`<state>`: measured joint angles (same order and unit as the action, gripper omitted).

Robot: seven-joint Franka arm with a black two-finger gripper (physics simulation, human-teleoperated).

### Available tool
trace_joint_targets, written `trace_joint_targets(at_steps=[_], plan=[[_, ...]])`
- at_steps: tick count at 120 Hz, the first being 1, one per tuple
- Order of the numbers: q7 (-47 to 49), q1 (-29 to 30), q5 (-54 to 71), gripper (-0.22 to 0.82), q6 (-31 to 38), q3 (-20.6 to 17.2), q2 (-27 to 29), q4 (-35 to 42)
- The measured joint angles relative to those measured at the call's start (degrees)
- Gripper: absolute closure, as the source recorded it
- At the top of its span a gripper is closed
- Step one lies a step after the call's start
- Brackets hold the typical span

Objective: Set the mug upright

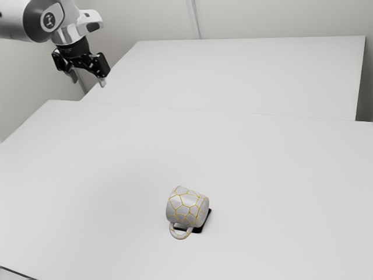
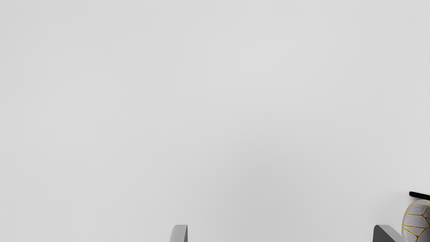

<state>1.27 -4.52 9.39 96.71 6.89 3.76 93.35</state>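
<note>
Room: plain pale-grey walls [image 1: 148,20], w/ a vert. strip [image 1: 196,20] running down the back one. Rear white surface [image 1: 233,73] sits beyond the bench [image 1: 105,175], which is broad, flat, matte white; low contrast, so height is prob. hard to judge vs. it.

Arm [image 1: 17,20] comes in at the exterior view's upper left; hand [image 1: 88,80] is up high, well apart from the mug, fingers [image 2: 179,233] apart, nothing btwn them.

White mug w/ gold crackle lines [image 1: 185,207] lies on its side on the near part of the bench, so not upright. Can't tell for sure which end is the mouth; confirm b4 turning it. Its handle [image 1: 180,234] points to the near side, low by the bench. Thin black flat item [image 1: 207,218] is partly hidden by the mug, prob. under it.

Next, I'd say: travel over, line up w/ the body, fingers clear of the handle, go down slow & grip it firmly. Lift a bit, rotate approx. a qtr turn, base down, set on flat bench clear of the black item's edge (tip risk), then let go gently.
</note>
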Motion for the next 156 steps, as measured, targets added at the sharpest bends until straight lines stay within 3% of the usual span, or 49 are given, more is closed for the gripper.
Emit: trace_joint_targets(at_steps=[39, 84, 106, 128, 156], plan=[[-0.7, 0.6, -2.4, 0.00, 0.5, 0.1, 0.0, 1.3], [-0.4, 6.9, -31.3, 0.00, 0.7, 0.6, -2.6, 17.7], [0.7, 9.4, -41.2, 0.00, 0.7, 0.3, -6.7, 22.0], [2.0, 4.2, -47.5, 0.00, 0.7, -0.3, -9.2, 26.1], [3.8, 3.8, -55.6, 0.00, 0.7, -0.8, -13.7, 27.6]])
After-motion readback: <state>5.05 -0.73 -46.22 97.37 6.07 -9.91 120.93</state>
